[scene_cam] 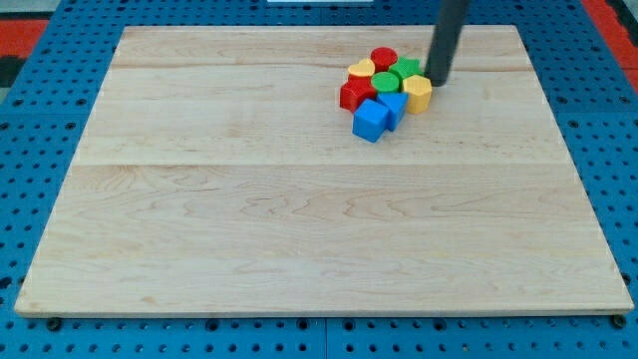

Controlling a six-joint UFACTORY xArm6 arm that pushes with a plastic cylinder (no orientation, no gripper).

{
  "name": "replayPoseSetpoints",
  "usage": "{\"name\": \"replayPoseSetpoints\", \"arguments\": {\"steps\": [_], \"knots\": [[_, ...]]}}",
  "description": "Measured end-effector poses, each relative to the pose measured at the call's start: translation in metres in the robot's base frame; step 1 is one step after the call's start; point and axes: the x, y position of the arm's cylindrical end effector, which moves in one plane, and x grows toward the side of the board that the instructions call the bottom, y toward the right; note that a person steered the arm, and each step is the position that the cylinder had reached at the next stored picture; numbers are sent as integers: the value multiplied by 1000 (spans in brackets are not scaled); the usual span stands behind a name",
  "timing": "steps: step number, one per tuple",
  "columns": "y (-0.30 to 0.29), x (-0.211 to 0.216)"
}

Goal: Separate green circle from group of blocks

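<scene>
A tight group of blocks sits at the view's upper middle-right on the wooden board (299,199). The green circle (385,82) lies in the middle of the group. Around it are a red cylinder (384,58) above, a yellow block (361,70) at upper left, a green star-like block (406,70) at upper right, a red block (354,95) at left, a yellow hexagon (418,93) at right, and two blue blocks (371,119) (392,106) below. My tip (439,82) stands just right of the yellow hexagon and the green star-like block, close to touching them.
The board lies on a blue pegboard surface (40,90). A red strip (20,30) shows at the view's top left and top right corners.
</scene>
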Motion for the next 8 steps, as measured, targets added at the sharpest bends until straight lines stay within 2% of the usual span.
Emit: {"name": "replayPoseSetpoints", "arguments": {"steps": [1, 4, 5, 7, 8], "knots": [[-50, 1], [-84, 33], [-102, 65], [-122, 95], [-121, 131]]}}
